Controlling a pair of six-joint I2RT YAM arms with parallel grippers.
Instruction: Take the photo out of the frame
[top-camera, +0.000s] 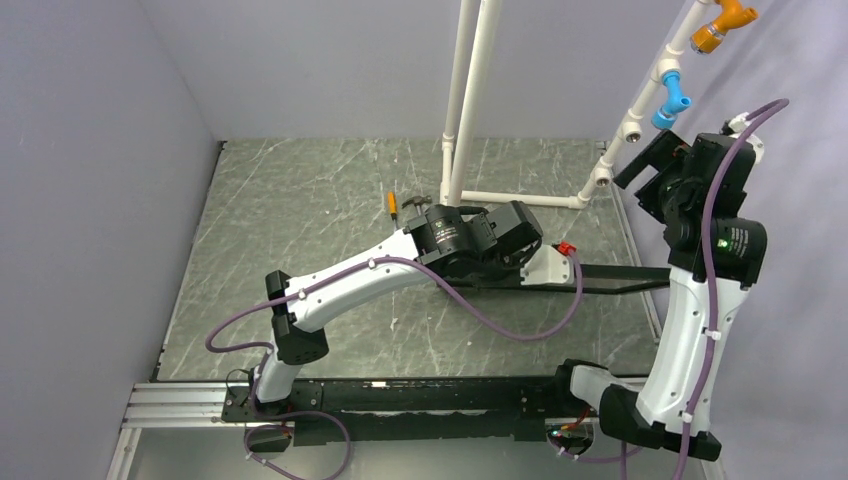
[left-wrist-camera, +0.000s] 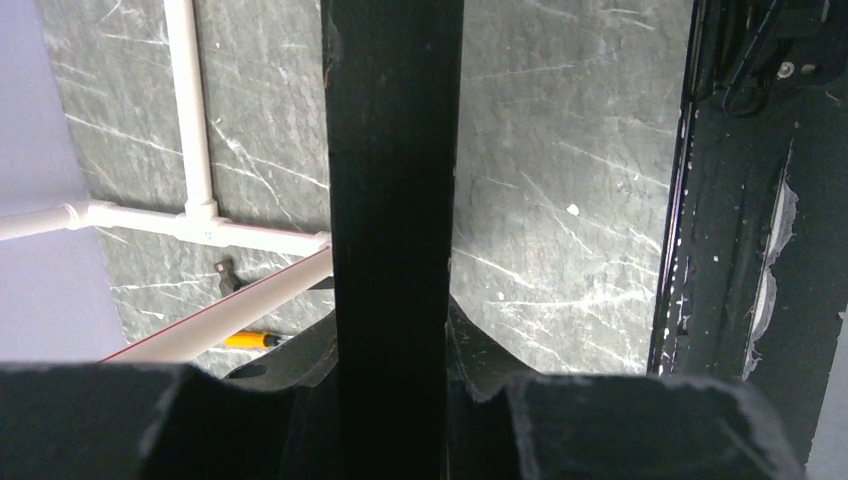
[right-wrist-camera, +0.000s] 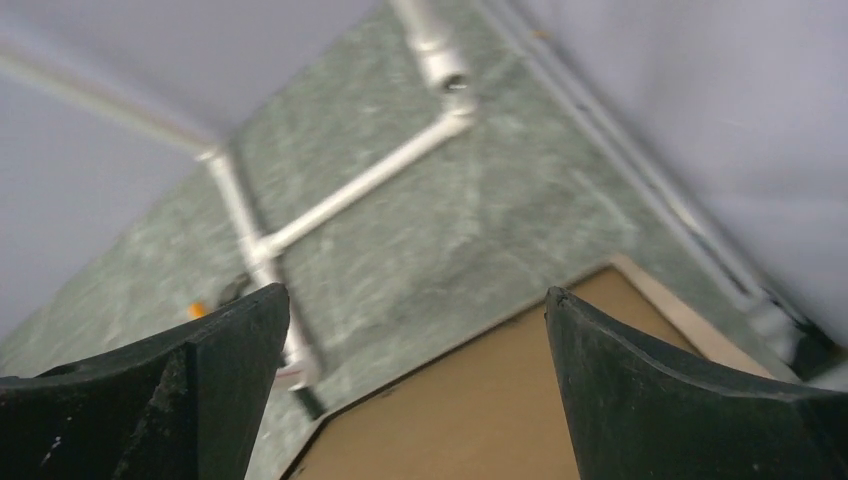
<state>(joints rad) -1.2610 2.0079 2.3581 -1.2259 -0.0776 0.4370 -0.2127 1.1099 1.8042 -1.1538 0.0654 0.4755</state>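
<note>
The left gripper (left-wrist-camera: 392, 385) is clamping the thin black frame (left-wrist-camera: 392, 150) by its edge, while the right gripper (right-wrist-camera: 410, 300), at three o'clock, is gaping wide by the brown back of the photo (right-wrist-camera: 500, 415).

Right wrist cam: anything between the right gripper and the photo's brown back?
Nothing. Right wrist view: the open right gripper hangs clear of the photo's brown back; the back and green tabletop show behind the gap.
</note>
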